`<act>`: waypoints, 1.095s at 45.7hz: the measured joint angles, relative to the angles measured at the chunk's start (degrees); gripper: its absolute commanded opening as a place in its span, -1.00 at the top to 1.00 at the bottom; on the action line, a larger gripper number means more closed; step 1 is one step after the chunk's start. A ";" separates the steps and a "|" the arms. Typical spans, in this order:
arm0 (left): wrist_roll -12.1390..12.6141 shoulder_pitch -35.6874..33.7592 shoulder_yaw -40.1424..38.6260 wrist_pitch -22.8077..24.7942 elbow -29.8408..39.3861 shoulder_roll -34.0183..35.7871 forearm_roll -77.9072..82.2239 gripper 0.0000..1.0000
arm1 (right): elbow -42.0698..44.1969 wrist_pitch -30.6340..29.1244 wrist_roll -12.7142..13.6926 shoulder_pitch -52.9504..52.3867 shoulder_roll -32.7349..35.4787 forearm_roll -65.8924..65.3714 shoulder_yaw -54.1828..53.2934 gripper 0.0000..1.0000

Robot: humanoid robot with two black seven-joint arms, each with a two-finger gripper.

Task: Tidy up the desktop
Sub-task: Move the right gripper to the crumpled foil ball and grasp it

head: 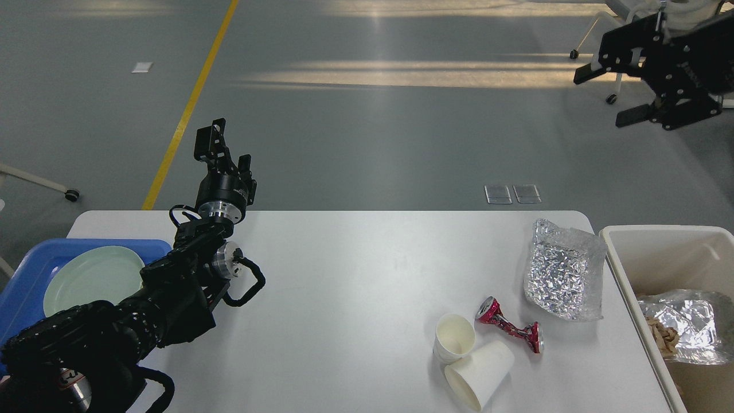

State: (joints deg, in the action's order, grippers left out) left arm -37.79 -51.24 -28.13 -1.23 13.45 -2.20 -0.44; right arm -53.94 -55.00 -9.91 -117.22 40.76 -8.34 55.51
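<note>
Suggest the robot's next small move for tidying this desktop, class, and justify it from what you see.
Probably lower the right gripper toward the crushed red can. That gripper hangs open and empty, high above the desktop, and the can lies loose near the off-white bin on that side.

The desktop [355, 275] is plain matte white. At its left edge a bright blue tray [34, 269] carries a pale mint-green plate [92, 278]. Two paper cups [467, 358] are off-white, cream inside. The crushed can [510, 327] is magenta-red with silvery ends. The crinkled foil bag [565, 269] is mirror silver, faceted with glints. The bin [659, 252] at the right is off-white; inside lies another silver wrapper [691, 332] with what looks like tan scraps. Both arms are black, the left one [189, 269] with bare metal rings.
</note>
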 measured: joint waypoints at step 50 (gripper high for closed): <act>0.00 -0.04 0.00 0.00 0.00 -0.01 0.00 -0.97 | 18.36 30.65 0.49 51.05 -13.62 -9.14 0.20 -0.81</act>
State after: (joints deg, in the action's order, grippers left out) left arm -37.79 -51.28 -28.13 -1.23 13.45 -2.21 -0.44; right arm -35.58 -24.36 -9.42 -66.17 27.14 -17.48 55.71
